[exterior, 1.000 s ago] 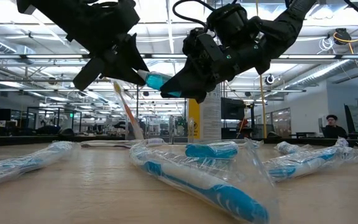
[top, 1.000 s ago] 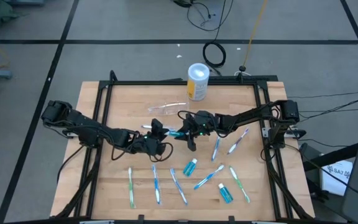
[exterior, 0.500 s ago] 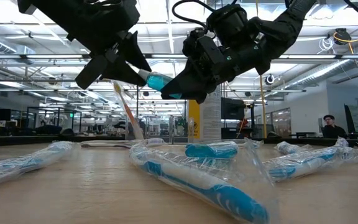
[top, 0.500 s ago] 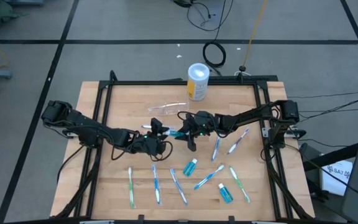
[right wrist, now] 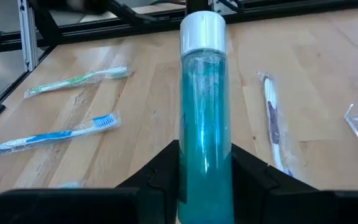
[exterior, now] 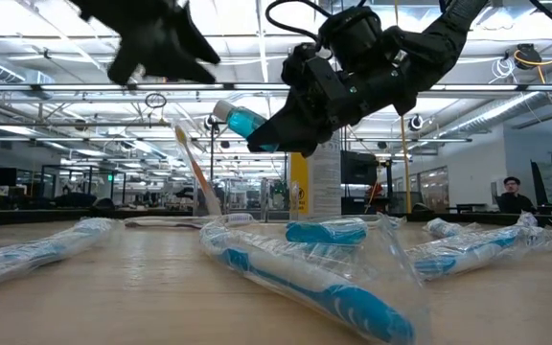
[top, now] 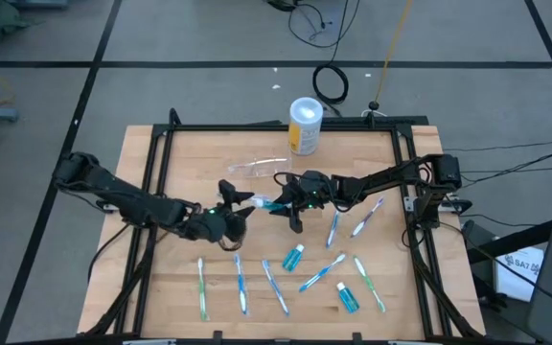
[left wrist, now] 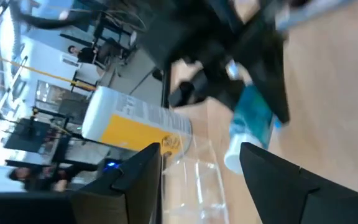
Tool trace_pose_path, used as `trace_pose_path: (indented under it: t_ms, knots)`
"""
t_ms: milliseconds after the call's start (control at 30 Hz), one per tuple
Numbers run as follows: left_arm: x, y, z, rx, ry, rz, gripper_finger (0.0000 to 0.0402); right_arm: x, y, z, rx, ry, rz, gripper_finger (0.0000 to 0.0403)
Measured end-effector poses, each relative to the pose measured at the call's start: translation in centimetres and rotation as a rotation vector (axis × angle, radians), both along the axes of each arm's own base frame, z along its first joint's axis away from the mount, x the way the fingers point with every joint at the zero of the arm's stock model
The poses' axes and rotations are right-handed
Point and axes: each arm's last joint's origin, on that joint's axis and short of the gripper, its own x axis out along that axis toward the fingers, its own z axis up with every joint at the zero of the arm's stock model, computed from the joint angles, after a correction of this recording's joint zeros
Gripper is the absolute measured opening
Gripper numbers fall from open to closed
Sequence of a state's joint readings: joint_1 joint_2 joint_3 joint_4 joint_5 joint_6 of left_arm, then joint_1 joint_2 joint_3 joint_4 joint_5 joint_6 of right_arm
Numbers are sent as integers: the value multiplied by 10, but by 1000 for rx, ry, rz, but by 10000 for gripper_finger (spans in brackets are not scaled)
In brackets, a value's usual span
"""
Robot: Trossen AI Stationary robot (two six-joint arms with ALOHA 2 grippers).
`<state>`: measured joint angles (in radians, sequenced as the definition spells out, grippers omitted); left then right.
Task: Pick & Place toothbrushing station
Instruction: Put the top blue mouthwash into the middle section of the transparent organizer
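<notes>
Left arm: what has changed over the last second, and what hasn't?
The left gripper, jaws open, let go of the blue bottle's white cap and drew back toward its own side. The right gripper stays shut on the bottle, lifted above the table. The packaged toothbrushes and the yellow container lie unmoved.

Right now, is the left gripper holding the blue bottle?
No. In the right wrist view the blue bottle sits clamped between the right gripper's fingers, and in the high view the left gripper stands open, apart from it.

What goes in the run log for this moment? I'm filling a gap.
right gripper: shut on blue bottle, held above table | left gripper: open, nearby, empty | clear cup: lying on table
</notes>
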<state>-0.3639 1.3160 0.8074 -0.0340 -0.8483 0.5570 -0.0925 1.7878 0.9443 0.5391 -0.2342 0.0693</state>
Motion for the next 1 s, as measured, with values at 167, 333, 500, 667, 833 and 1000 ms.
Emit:
trace_pose_path:
  t_ms: [167, 333, 500, 667, 833, 1000]
  knots:
    - [-19, -1, 28, -123, -151, -4, 226, 1, 0, 3, -15, -31, 3, 95]
    - [-44, 8, 51, -297, -247, -49, 225, 3, 4, 8, -61, -97, 28, 95]
    - [-62, 26, 47, -525, -304, -188, 225, 6, 14, 15, -143, -188, 76, 95]
    - [-69, 45, 20, -566, -449, -277, 225, 7, 22, 23, -205, -277, 87, 95]
    - [-72, 61, 5, -597, -644, -243, 225, 8, 24, 28, -246, -310, -61, 95]
    - [-73, 66, 1, -683, -646, -330, 225, 8, 22, 30, -259, -321, -135, 95]
